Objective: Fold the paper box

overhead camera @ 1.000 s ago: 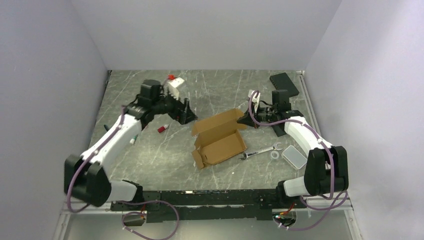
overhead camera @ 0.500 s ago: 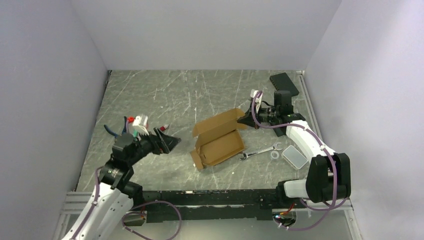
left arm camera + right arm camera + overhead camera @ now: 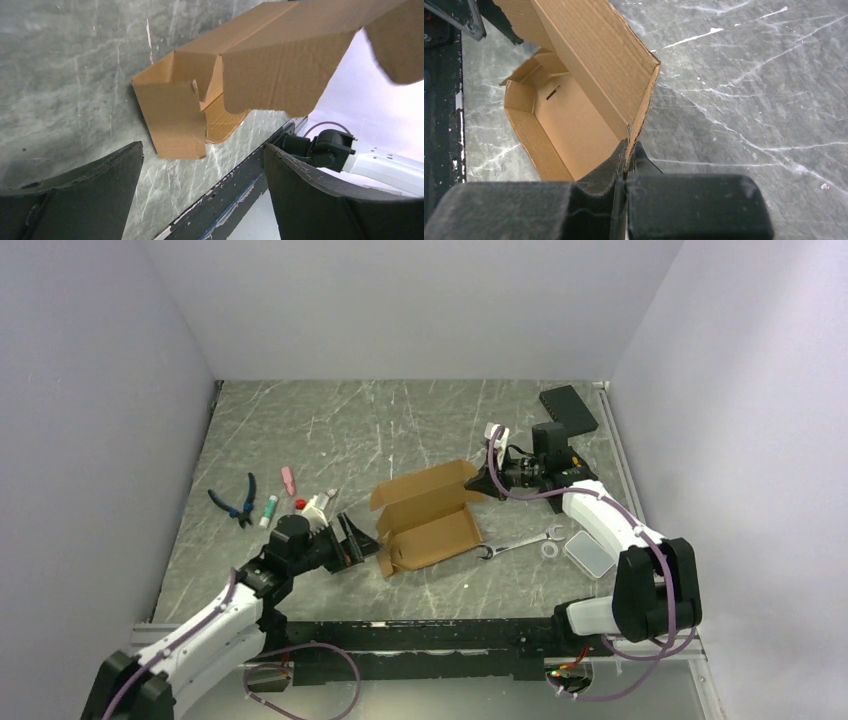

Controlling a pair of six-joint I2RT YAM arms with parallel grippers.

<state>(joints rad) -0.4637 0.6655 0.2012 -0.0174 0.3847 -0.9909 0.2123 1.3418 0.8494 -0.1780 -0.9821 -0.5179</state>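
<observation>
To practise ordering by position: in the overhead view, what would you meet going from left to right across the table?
Blue-handled metal pliers → left gripper → brown cardboard paper box → silver metal wrench → small clear plastic case.

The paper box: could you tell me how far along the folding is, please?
Partly done: the paper box already has its side walls standing around the base. In hand: the right fingers are shut on the raised lid's edge, and the left fingers are open beside the end flap. Left: that flap sticks out loose, and the lid is not yet closed.
</observation>
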